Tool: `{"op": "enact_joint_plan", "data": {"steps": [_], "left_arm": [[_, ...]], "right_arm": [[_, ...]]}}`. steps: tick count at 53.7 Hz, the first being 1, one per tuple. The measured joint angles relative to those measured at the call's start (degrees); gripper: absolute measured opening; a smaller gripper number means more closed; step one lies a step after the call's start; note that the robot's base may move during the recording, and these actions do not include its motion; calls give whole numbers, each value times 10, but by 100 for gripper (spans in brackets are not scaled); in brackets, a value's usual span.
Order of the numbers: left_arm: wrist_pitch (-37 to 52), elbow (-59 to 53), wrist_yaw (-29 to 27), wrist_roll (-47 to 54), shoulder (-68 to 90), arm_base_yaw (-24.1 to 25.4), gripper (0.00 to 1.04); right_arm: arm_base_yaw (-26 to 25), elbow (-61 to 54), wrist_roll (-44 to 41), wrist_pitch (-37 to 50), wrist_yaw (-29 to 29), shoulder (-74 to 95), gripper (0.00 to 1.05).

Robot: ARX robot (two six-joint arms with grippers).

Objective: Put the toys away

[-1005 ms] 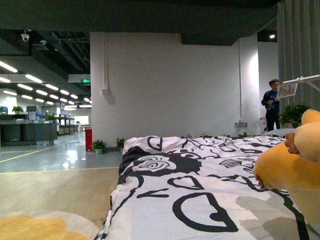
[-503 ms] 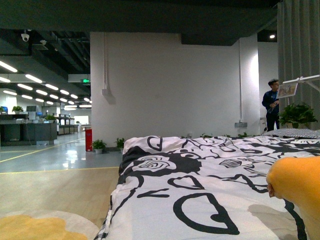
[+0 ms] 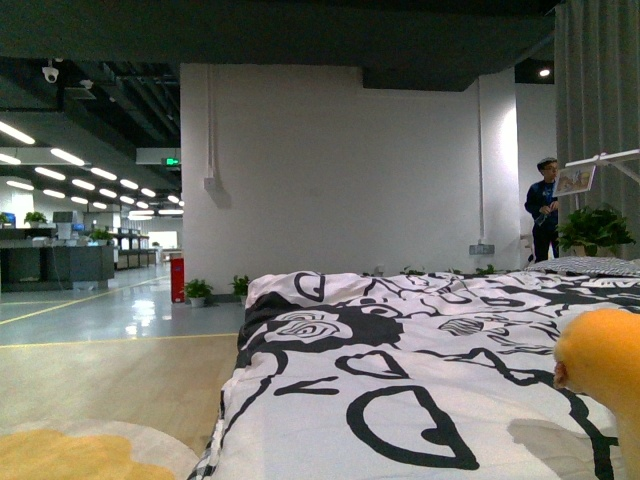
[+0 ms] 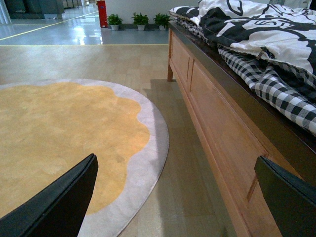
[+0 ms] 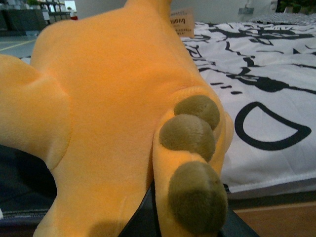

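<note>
The orange-yellow plush animal (image 5: 113, 98) fills most of the right wrist view, with a paw bearing three olive-brown pads (image 5: 190, 136) nearest the camera. My right gripper (image 5: 187, 222) is shut on the plush animal, and its dark fingers (image 5: 140, 219) show just under the paw. In the front view only a rounded orange part of the plush animal (image 3: 605, 365) shows at the right edge, over the bed. My left gripper (image 4: 175, 197) stands open with nothing between its fingers, low over the wooden floor beside the bed frame.
A bed with a black-and-white patterned duvet (image 3: 400, 380) stretches ahead, on a wooden frame (image 4: 222, 123). A round yellow rug with a grey border (image 4: 59, 128) lies on the floor to the left. A person (image 3: 544, 210) stands far back right, near potted plants (image 3: 592, 228).
The plush animal has moved right and down in the front view. A second ago much of it showed; now only a rounded part stays at the right edge.
</note>
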Motion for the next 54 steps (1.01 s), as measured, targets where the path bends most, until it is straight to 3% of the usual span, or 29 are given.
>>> {"op": "enact_joint_plan", "data": {"steps": [54], "left_arm": [[0,0,0,0,0,0,98]], "right_arm": [[0,-49,-5,-7,0,-63,7]]}}
